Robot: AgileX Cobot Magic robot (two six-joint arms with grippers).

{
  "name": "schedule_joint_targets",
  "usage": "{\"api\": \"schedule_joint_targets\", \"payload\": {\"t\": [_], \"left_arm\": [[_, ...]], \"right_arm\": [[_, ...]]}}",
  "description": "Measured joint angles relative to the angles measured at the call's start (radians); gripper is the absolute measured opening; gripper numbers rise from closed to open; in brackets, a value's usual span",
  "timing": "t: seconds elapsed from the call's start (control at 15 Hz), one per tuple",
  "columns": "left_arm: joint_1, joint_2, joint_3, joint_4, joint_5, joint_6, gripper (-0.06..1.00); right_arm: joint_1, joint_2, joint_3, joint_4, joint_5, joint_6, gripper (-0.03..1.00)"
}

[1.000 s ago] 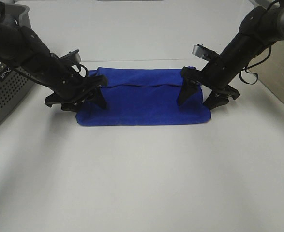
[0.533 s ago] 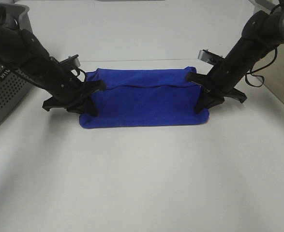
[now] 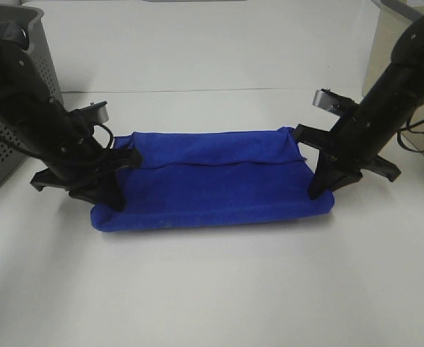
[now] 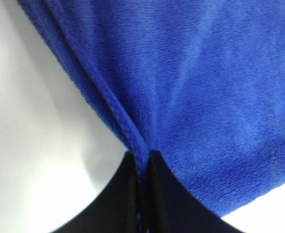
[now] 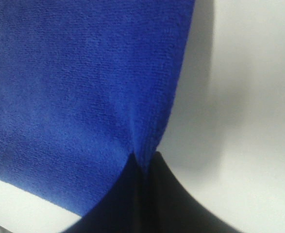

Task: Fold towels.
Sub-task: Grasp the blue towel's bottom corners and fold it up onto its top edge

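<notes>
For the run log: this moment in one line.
step: mid-fold | left gripper: shut on blue towel, left end | right gripper: shut on its right end

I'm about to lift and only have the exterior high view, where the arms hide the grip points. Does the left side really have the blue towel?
Observer: Yes. In the left wrist view the left jaws are shut on the blue towel, pinching its stitched edge between them.
Operator: And the right side?
Observer: The right wrist view shows the right jaws shut on the towel's edge too, and the cloth puckers where it enters them.
Operator: Is anything else caught in either grip?
Observer: No. Only blue cloth sits between each pair of jaws, with the white table beside it.
</notes>
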Motion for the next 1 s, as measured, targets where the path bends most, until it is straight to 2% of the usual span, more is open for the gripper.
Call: {"api": "schedule_joint_targets", "payload": {"t": [0.07, 0.13, 0.27, 0.4, 0.6, 0.73, 1.0], "left_arm": [[0.000, -0.048, 0.088, 0.000, -0.023, 0.000, 0.03], [0.000, -0.059, 0.111, -0.001, -0.028, 0.000, 0.03], [0.000, -0.102, 0.184, -0.002, -0.065, 0.000, 0.03], [0.000, -0.132, 0.190, -0.015, -0.070, -0.004, 0.03], [0.003, -0.138, 0.134, -0.026, -0.084, -0.057, 0.03], [0.038, -0.137, 0.083, -0.027, -0.099, -0.097, 0.03], [0.083, -0.091, -0.061, -0.032, -0.107, -0.094, 0.03]], "right_arm": [[0.000, -0.055, 0.113, 0.029, -0.041, -0.017, 0.00], [0.003, -0.081, 0.168, 0.052, -0.056, -0.041, 0.00], [0.004, -0.096, 0.213, 0.079, -0.063, -0.063, 0.00], [0.004, -0.104, 0.219, 0.099, -0.064, -0.077, 0.00], [0.004, -0.103, 0.127, 0.108, -0.065, -0.082, 0.00], [0.004, -0.092, 0.038, 0.109, -0.063, -0.081, 0.00], [0.004, -0.012, -0.157, 0.090, -0.058, -0.050, 0.00]]}}
